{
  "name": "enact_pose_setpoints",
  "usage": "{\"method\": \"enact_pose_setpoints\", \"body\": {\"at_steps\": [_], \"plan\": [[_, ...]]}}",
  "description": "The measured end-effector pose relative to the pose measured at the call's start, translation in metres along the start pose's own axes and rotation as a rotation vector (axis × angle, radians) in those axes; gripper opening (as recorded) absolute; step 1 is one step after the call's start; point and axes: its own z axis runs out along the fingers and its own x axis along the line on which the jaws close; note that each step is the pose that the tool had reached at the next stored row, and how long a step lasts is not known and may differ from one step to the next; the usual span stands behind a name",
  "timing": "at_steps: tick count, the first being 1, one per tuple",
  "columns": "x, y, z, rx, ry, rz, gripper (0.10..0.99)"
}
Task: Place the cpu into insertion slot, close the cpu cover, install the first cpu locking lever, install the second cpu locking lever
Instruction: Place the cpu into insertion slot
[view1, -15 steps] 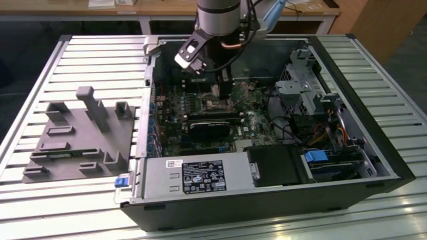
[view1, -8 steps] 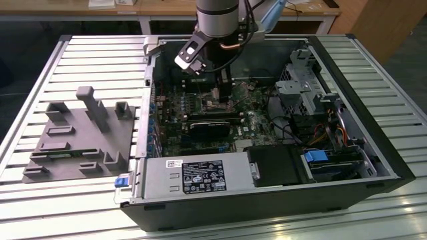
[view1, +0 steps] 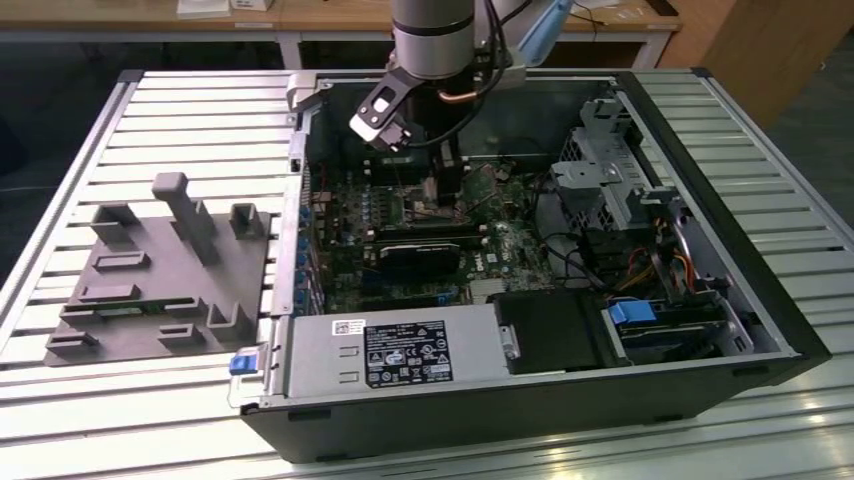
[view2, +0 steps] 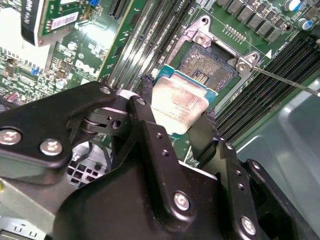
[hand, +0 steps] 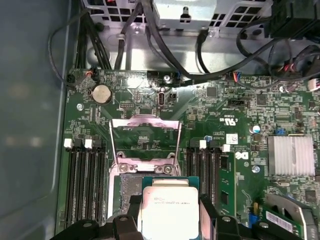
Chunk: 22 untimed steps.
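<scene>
My gripper (view2: 177, 114) is shut on the cpu (view2: 181, 100), a flat square chip with a dull silver top and green rim, one black finger (view2: 145, 102) on each of two opposite edges. The cpu (hand: 167, 205) hangs close over the insertion slot (hand: 129, 184), overlapping its near part; whether they touch I cannot tell. Part of the slot's dark pin field (view2: 210, 67) shows beyond the chip. The cpu cover (hand: 145, 142), a silvery frame with a square window, is swung open away from the slot. A thin metal locking lever (view2: 285, 80) sticks out beside the slot. In the exterior view my gripper (view1: 441, 195) is low over the motherboard (view1: 400, 250).
The motherboard lies inside an open computer case (view1: 747, 300) with a power supply (view1: 387, 355) in front and a drive cage (view1: 601, 170) on the exterior view's right. Long black memory slots (hand: 85, 180) flank the slot; cables (hand: 150, 40) run nearby. A grey fixture (view1: 160, 270) sits outside on the exterior view's left.
</scene>
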Motion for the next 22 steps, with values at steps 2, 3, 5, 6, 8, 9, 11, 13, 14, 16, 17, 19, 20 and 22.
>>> {"method": "enact_pose_setpoints", "body": {"at_steps": [2,3,5,6,8,9,11,13,14,16,17,19,20,22], "plan": [[0.001,-0.0005,0.0023,0.0,0.0008,-0.004,0.537],[0.0015,-0.0009,0.0033,0.0,0.0013,-0.007,0.537],[0.0023,-0.0015,0.0055,0.0,0.0028,-0.014,0.537],[0.0025,-0.0018,0.0065,0.0,0.004,-0.018,0.537],[0.0028,-0.0022,0.0082,-0.001,0.0084,-0.026,0.537],[0.0028,-0.0025,0.0089,-0.001,0.011,-0.028,0.537],[0.0029,-0.003,0.0105,-0.001,0.0158,-0.03,0.537],[0.003,-0.0035,0.0128,-0.001,0.0197,-0.031,0.537],[0.003,-0.0038,0.014,-0.001,0.0207,-0.031,0.537],[0.0031,-0.0041,0.0158,-0.001,0.0213,-0.031,0.537],[0.0031,-0.0042,0.0164,-0.001,0.0215,-0.03,0.537],[0.0033,-0.0045,0.018,-0.001,0.0215,-0.029,0.537],[0.0038,-0.005,0.0194,-0.001,0.0215,-0.027,0.537],[0.0045,-0.006,0.0209,-0.001,0.0216,-0.027,0.537]]}}
